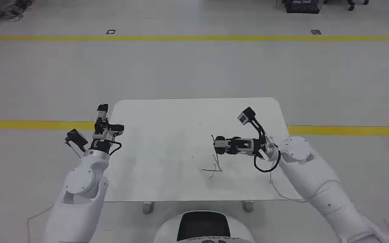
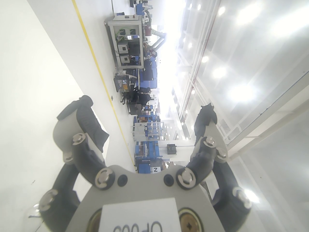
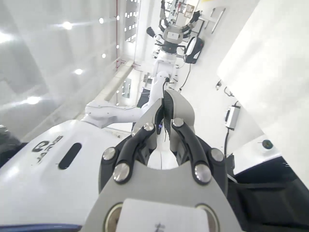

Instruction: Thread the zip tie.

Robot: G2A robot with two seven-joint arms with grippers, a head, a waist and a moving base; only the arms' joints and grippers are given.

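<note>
My right gripper (image 1: 216, 144) hovers over the right half of the white table (image 1: 170, 121), shut on a thin black zip tie (image 1: 213, 141). In the right wrist view the zip tie (image 3: 164, 90) sticks out past the closed fingertips (image 3: 169, 102) of the right gripper (image 3: 164, 97), and its other end hangs behind them. My left gripper (image 1: 111, 119) stands open at the table's left edge, holding nothing. The left wrist view has the left gripper (image 2: 146, 105) aimed away from the table with its jaws spread wide. The left gripper (image 3: 179, 8) also appears far off in the right wrist view.
More thin black strands (image 1: 212, 169) lie on the table just below the right gripper, toward the front edge. A yellow floor line (image 1: 182, 38) runs beyond the table. A power brick with cables (image 3: 231, 118) hangs under the table edge.
</note>
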